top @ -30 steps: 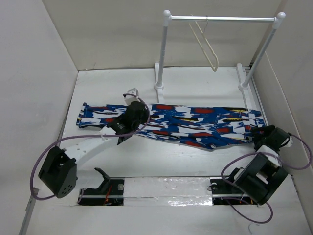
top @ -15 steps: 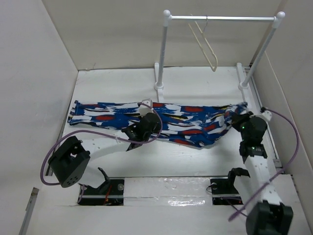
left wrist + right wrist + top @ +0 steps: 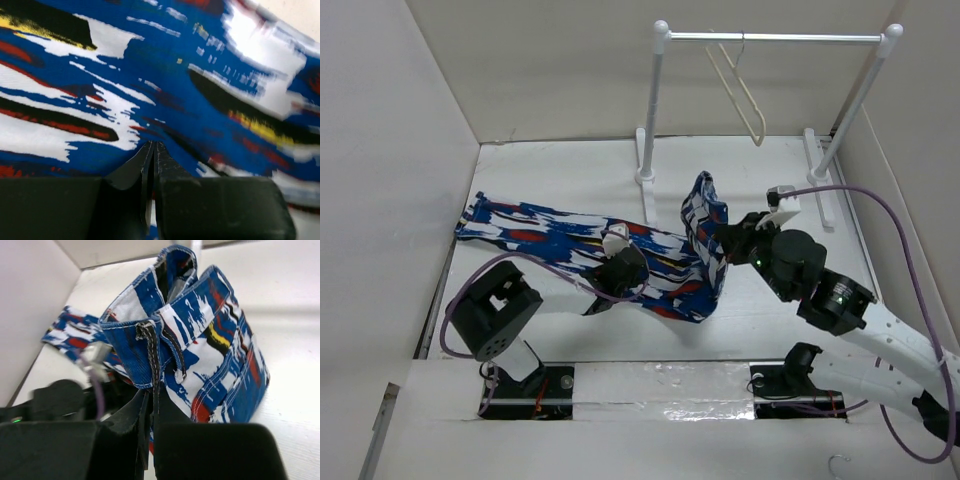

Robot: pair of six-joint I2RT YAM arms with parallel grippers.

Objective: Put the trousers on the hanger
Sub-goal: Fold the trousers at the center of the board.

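Note:
The blue patterned trousers (image 3: 550, 235) lie across the table from the left wall toward the middle. Their right end (image 3: 200, 340) is lifted and folded back over the rest. My right gripper (image 3: 723, 240) is shut on the stitched waistband edge there (image 3: 152, 395). My left gripper (image 3: 620, 272) is shut, its tips (image 3: 152, 146) resting down on the fabric (image 3: 165, 75) near the middle of the trousers. The cream hanger (image 3: 745, 95) hangs from the rail at the back, apart from both grippers.
The white garment rail (image 3: 775, 38) stands at the back on two posts (image 3: 653, 110), with feet on the table. Walls close in on the left and right. Purple cables loop from both arms over the table.
The right gripper closed on the trousers' right end and carried it up and leftward, folding the cloth over. The left gripper came down onto the trousers, staying shut.

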